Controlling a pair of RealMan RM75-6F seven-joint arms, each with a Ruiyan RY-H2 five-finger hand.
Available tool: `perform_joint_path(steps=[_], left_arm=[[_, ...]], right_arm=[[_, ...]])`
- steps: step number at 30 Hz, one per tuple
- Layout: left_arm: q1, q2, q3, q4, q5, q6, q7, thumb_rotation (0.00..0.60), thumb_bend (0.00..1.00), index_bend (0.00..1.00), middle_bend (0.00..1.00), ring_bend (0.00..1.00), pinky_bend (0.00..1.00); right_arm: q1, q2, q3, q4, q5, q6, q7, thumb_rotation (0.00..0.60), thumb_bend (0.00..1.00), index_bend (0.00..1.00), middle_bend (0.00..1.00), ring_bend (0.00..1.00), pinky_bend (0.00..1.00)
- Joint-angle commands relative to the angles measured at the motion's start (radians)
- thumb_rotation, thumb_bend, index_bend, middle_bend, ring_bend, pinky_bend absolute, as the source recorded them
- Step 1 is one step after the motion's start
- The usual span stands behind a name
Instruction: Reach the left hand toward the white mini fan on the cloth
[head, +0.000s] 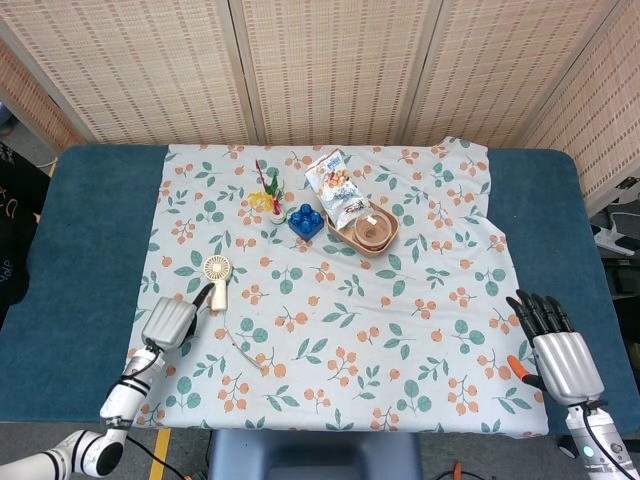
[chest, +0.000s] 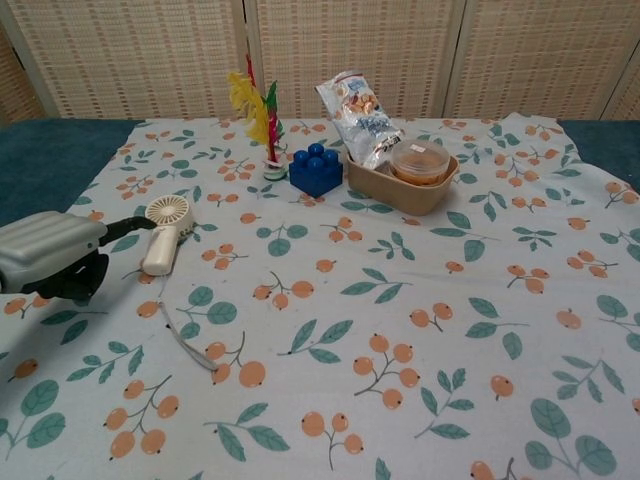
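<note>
Left hand (head: 170, 322) sits over the cloth (head: 400, 330) near its left edge. Most fingers are curled under the palm; one dark finger (chest: 128, 226) is extended twd the fan, tip just beside the handle. Contact can't be told. Nothing held.

White mini fan (head: 216, 277) lies flat on the cloth, round head away from the robot, handle pointing back. A thin white cord (chest: 185, 340) trails from the handle end across the cloth.

Further back, L to R: feather toy (chest: 254, 108), blue block (chest: 316, 170), snack bag (chest: 362, 117) leaning in a tan tray (chest: 400, 188).

Right hand (head: 558, 353) rests at the cloth's front-right edge, fingers straight and slightly spread, holding nothing.
</note>
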Motion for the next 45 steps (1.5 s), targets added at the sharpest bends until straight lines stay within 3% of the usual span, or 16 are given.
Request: perform_joint_path(steps=[1, 45], left_arm=[[-0.004, -0.001, 0.002, 0.002, -0.002, 0.004, 0.001, 0.6, 0.88, 0.0, 0.94, 0.84, 1.0], [-0.048, -0.019, 0.042, 0.04, -0.072, -0.035, 0.079, 0.6, 0.88, 0.0, 0.95, 0.84, 1.0]], right_arm=[[0.0, 0.0, -0.001, 0.0, 0.001, -0.002, -0.002, 0.6, 0.18, 0.0, 0.0, 0.0, 0.0], [-0.002, 0.004, -0.001, -0.004, 0.005, 0.013, -0.005, 0.6, 0.18, 0.0, 0.0, 0.0, 0.0]])
